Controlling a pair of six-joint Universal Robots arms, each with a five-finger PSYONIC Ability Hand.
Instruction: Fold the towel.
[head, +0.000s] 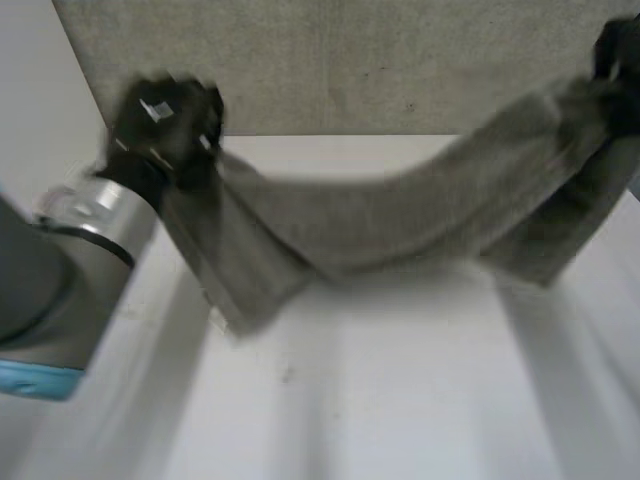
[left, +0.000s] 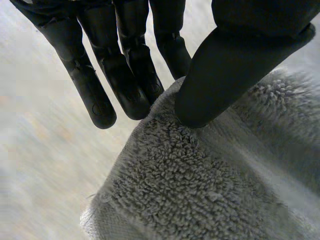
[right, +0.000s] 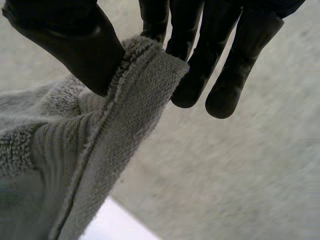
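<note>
Head view: towel (head: 400, 215) sags mid-frame above the bench (head: 400, 400), strung between left robot hand (head: 165, 125), upper left, and right robot hand (head: 615, 50), upper right.
Left wrist view: left robot hand pinches a towel end.
Right wrist view: right robot hand pinches the hemmed edge.
Progress: apparently only lifted; no fold laid yet.

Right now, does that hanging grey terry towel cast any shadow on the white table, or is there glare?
Head view: the grey terry towel, held up by the left hand and right hand, casts soft shadows on the white table; no glare. Left wrist view: a darker band crosses its pile beside the thumb.
</note>
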